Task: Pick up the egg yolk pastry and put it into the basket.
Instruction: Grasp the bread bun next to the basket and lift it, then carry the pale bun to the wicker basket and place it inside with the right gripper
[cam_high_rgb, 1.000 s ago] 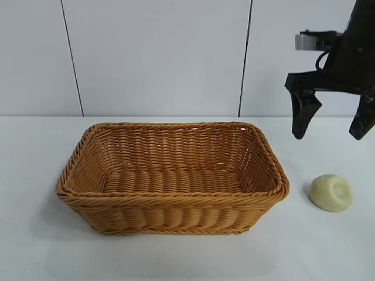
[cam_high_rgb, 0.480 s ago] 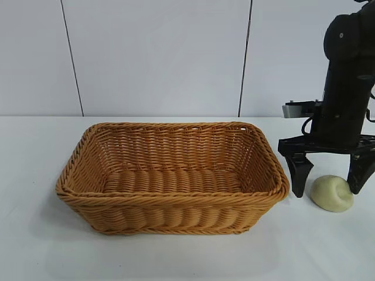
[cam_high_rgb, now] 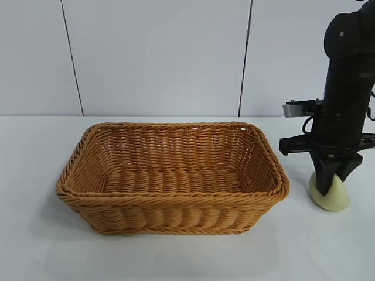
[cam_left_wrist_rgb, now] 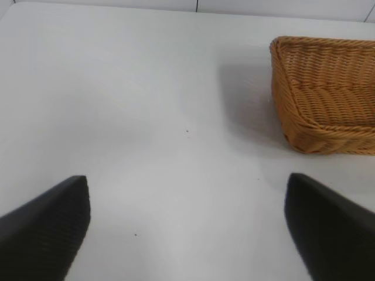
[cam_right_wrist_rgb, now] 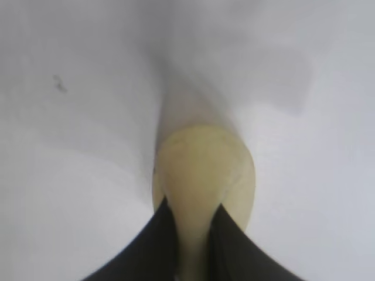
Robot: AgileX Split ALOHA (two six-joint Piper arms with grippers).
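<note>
Since half a second ago, the right gripper [cam_high_rgb: 331,179] has closed its fingers, which stood open on both sides of the egg yolk pastry [cam_high_rgb: 331,196], and now they pinch it. From the right wrist view the pastry [cam_right_wrist_rgb: 205,175] is squeezed narrow between the two dark fingers [cam_right_wrist_rgb: 153,246], and it bulges out beyond their tips. It sits on the white table [cam_high_rgb: 328,246], just beside the right end of the basket [cam_high_rgb: 170,175] but not touching it. Nothing lies inside the basket. Over the bare table to the side of the basket [cam_left_wrist_rgb: 325,93], the left gripper [cam_left_wrist_rgb: 187,228] hangs with its fingers wide apart and holds nothing.
</note>
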